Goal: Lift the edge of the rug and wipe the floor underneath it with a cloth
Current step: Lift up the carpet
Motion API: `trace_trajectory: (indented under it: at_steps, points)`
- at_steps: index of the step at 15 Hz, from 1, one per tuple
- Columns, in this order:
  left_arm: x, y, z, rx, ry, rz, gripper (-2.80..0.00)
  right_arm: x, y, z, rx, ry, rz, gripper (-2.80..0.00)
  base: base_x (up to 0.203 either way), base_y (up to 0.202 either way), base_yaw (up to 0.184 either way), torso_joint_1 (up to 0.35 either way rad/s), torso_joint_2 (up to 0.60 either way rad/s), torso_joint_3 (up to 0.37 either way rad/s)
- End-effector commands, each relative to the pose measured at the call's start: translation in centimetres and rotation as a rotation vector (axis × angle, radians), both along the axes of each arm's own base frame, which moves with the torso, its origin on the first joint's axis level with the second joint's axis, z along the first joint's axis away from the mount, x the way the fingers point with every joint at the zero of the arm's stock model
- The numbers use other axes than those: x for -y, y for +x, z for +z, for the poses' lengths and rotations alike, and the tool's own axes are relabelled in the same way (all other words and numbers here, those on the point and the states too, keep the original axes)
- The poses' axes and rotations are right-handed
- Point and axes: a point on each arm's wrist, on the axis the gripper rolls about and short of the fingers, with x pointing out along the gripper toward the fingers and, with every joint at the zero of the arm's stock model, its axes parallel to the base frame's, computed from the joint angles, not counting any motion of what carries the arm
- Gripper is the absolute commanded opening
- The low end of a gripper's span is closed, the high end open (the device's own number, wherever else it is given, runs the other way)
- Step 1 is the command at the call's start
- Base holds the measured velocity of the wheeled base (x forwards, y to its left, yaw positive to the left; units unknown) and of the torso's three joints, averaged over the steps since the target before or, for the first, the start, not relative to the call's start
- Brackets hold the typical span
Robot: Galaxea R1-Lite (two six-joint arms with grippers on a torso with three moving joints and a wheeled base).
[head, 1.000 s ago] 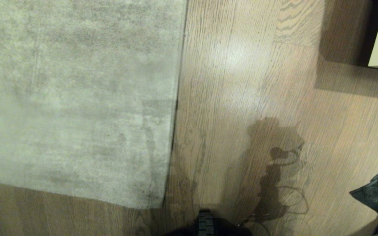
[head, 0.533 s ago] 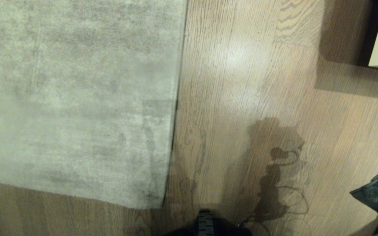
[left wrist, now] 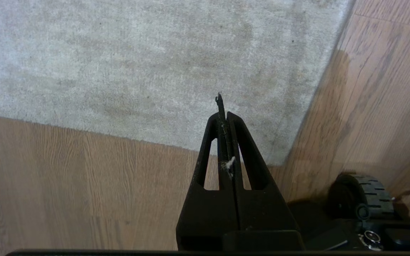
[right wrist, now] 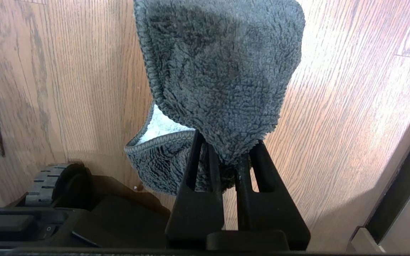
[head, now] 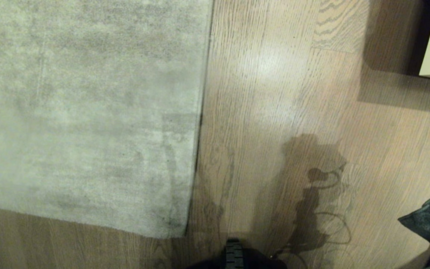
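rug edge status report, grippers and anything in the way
Left gripper shut, empty, above rug corner. Right gripper shut on the cloth, off the floor. Rug edge flat, unlifted. Nothing blocking.

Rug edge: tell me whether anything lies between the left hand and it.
Nothing visible does. The shut left hand hovers over the corner of the pale grey-beige short-pile rug, with only bare light-brown wooden plank floor beside its hemmed rug edge.

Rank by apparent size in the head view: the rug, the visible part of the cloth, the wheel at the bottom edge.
1. the rug, largest by far
2. the cloth, partly cut off at the frame edge
3. the wheel, smallest
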Motion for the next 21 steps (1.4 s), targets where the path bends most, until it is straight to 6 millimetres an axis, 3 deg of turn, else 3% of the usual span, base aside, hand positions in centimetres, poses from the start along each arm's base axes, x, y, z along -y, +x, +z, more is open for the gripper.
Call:
trace_trajectory:
  at_steps: [1, 6, 10, 15, 21]
  points:
    - [0.0, 1.2, 1.3, -0.074, -0.001, -0.003, -2.8, 0.0, 0.0, 0.0, 0.0, 0.0, 0.0, -2.8, 0.0, 0.0, 0.0, 0.0, 0.0, 0.0]
    - [0.1, 4.5, 2.4, -0.229, -0.02, -0.04, -2.8, 0.0, 0.0, 0.0, 0.0, 0.0, 0.001, -2.8, 0.0, 0.0, 0.0, 0.0, 0.0, 0.0]
    - [0.8, 8.1, 3.4, -0.329, -0.041, -0.236, -2.8, 0.0, 0.0, 0.0, 0.0, 0.0, 0.0, -2.8, 0.0, 0.0, 0.0, 0.0, 0.0, 0.0]
    - [3.2, 10.4, 2.5, -0.497, -0.064, -0.499, -2.8, 0.0, 0.0, 0.0, 0.0, -0.001, 0.0, -2.8, 0.0, 0.0, 0.0, 0.0, 0.0, 0.0]
    - [7.1, 17.1, 1.2, -0.528, -0.089, -0.536, -2.8, 0.0, 0.0, 0.0, -0.001, 0.0, 0.0, -2.8, 0.0, 0.0, 0.0, 0.0, 0.0, 0.0]
